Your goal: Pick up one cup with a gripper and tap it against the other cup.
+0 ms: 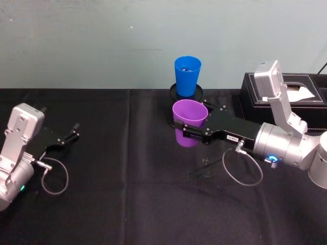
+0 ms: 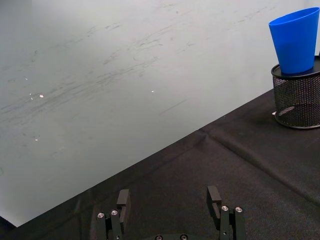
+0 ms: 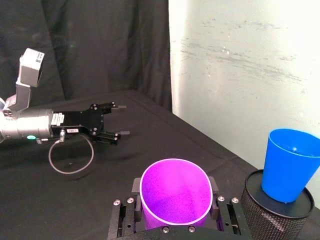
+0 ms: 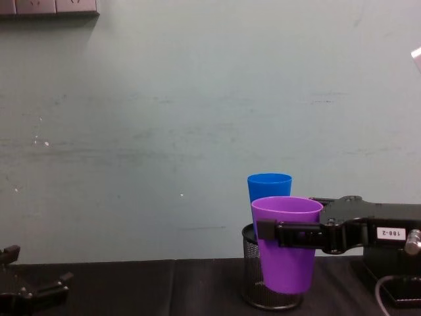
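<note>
while one cup [image 1: 190, 116] hangs, one (blue [image 1: 187, 74]) stands.

The purple cup [image 1: 189, 120] is plain violet, the blue cup [image 1: 187, 74] a plain bright blue, and the holder [image 2: 296, 100] black wire mesh. The table [image 1: 127, 204] is black, the wall [image 1: 76, 41] pale grey-green, and the right gripper [image 1: 179, 128] black with a white label [image 4: 391, 232]

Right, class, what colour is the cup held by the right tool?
Purple; the cup, gripped by the right tool, shows best in the right wrist view.
</note>
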Controlling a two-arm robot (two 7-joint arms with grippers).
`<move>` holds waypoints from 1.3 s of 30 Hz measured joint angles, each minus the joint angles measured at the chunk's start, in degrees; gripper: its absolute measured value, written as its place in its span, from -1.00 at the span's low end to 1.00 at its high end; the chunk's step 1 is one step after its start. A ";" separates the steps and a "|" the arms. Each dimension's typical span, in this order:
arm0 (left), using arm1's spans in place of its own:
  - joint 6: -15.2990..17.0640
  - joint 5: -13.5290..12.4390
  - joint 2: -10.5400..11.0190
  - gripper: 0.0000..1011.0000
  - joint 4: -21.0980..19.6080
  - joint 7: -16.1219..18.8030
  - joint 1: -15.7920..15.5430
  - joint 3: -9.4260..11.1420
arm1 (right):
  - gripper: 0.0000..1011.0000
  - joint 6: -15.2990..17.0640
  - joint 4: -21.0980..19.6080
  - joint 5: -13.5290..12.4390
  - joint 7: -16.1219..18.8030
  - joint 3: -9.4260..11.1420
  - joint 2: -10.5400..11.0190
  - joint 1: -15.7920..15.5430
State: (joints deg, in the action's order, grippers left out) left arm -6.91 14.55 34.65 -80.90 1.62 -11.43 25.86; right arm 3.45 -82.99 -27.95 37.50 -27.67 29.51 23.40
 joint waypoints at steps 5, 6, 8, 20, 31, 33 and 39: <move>0.00 0.00 0.00 0.98 0.00 0.00 0.00 0.00 | 0.46 -0.48 1.48 0.04 -0.77 -0.61 -0.18 0.72; 0.00 0.00 0.00 0.98 0.00 0.00 0.00 0.00 | 0.46 -0.49 1.76 0.04 -0.92 -0.68 -0.29 0.91; 0.00 0.00 0.00 0.98 0.00 0.00 0.00 0.00 | 0.46 -0.54 2.74 0.11 -1.41 -0.86 -0.73 1.53; 0.00 0.00 0.00 0.98 0.00 0.00 0.00 0.00 | 0.46 -1.72 8.23 2.33 -2.88 -1.97 -4.15 6.02; 0.00 0.00 0.00 0.98 0.00 0.00 0.00 0.00 | 0.46 -2.23 14.13 3.63 -3.10 -2.25 -7.21 9.59; 0.00 0.00 0.00 0.98 0.00 0.00 0.00 0.00 | 0.46 -2.22 14.84 3.63 -3.10 -2.15 -7.54 9.93; 0.00 0.00 0.00 0.98 0.00 0.00 0.00 0.00 | 0.46 -1.87 16.93 3.60 -3.04 -1.95 -8.52 10.93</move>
State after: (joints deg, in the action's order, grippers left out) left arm -6.91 14.54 34.65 -80.90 1.62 -11.43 25.86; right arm 1.58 -66.06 -24.35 34.46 -29.61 20.99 34.33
